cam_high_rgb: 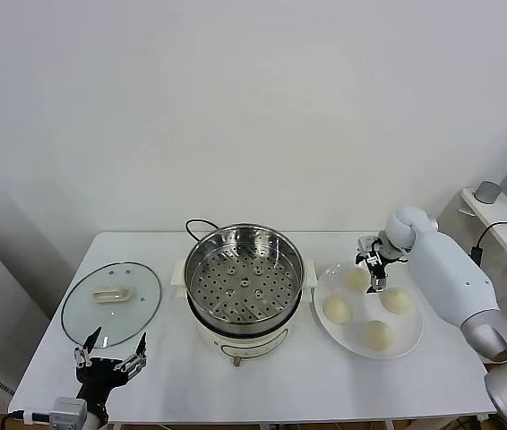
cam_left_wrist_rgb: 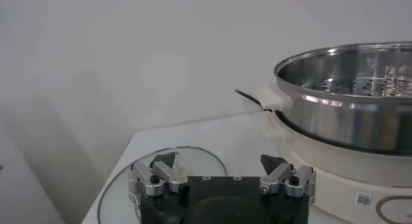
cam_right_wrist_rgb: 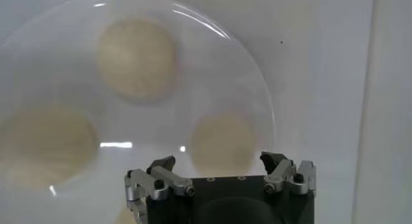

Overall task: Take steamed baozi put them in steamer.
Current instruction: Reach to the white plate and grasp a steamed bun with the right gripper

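Observation:
The steamer (cam_high_rgb: 244, 278), a shiny steel pot with a perforated tray on a white base, stands mid-table and holds nothing; it also shows in the left wrist view (cam_left_wrist_rgb: 351, 109). Four cream-white baozi lie on a white plate (cam_high_rgb: 413, 330) to its right: far (cam_high_rgb: 356, 279), left (cam_high_rgb: 337, 310), right (cam_high_rgb: 398, 301), near (cam_high_rgb: 377, 334). My right gripper (cam_high_rgb: 374, 269) hovers open over the far baozi (cam_right_wrist_rgb: 224, 143), which sits between its fingers a little below, apart from them. The other three baozi (cam_right_wrist_rgb: 136, 58) (cam_right_wrist_rgb: 45, 145) lie nearer the front on the plate (cam_right_wrist_rgb: 193, 84). My left gripper (cam_high_rgb: 110, 354) is open and empty at the table's front left.
A round glass lid (cam_high_rgb: 112, 300) lies flat left of the steamer, just beyond my left gripper (cam_left_wrist_rgb: 217, 161). A black cord (cam_high_rgb: 198, 224) runs behind the steamer. A side table (cam_high_rgb: 504, 224) with a grey object stands at the far right.

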